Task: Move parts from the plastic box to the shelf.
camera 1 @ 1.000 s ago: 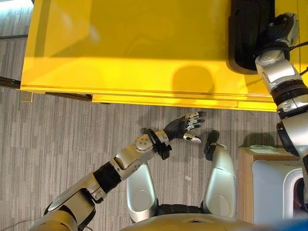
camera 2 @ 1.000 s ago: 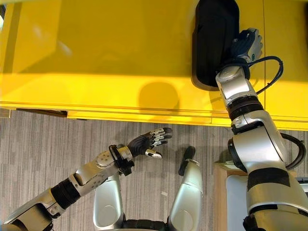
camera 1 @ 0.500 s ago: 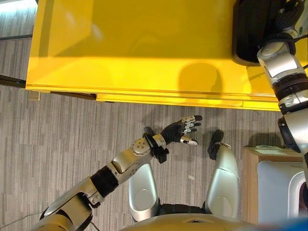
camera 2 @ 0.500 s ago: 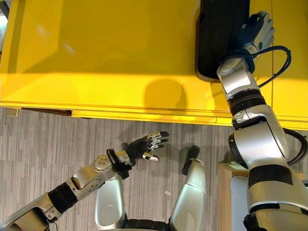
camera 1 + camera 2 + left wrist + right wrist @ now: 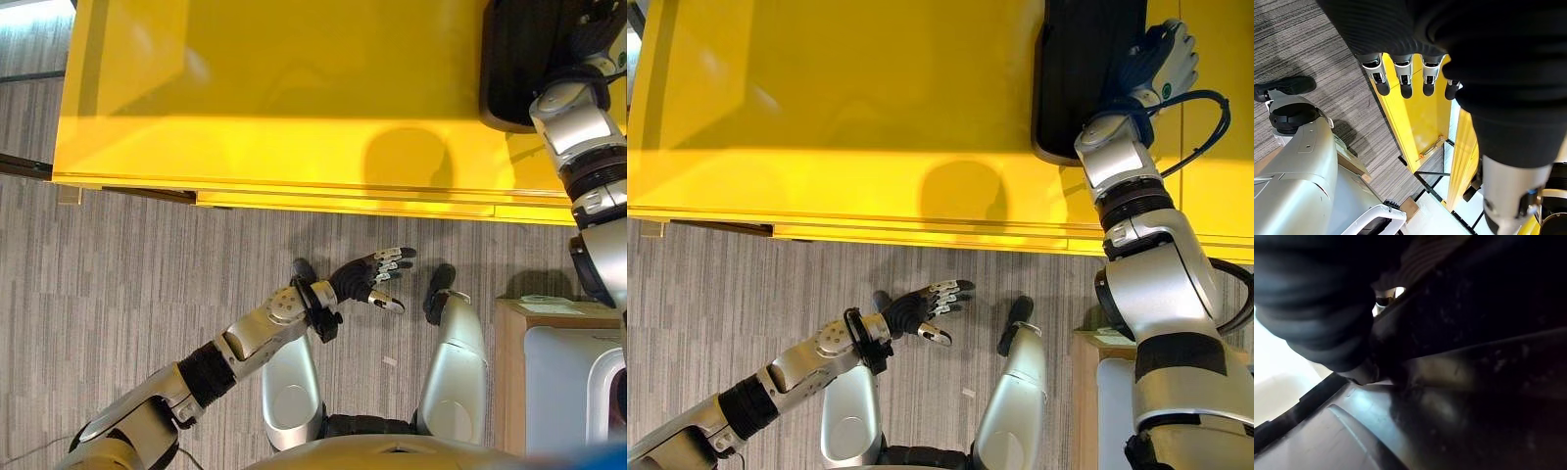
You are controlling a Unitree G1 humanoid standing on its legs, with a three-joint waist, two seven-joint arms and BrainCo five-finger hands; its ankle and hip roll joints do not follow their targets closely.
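Observation:
A large black part (image 5: 1083, 69) lies on the yellow shelf top (image 5: 872, 98) at its far right. My right hand (image 5: 1156, 59) rests against the part's right edge, with its dark cover facing up and its fingers visible beside the part. The right wrist view shows the part's dark surface (image 5: 1474, 382) pressed up close. My left hand (image 5: 370, 278) hovers low over the carpet in front of the shelf, open and holding nothing. Its straight fingers (image 5: 1403, 78) point right, along the yellow shelf's front edge.
The shelf's front edge (image 5: 294, 196) runs across the view above the grey carpet (image 5: 147, 284). A pale grey bin (image 5: 573, 382) stands beside a brown box (image 5: 505, 362) at the lower right.
The right hand and the black part have shifted a little farther back and to the right on the shelf. The left hand has sunk slightly, still open.

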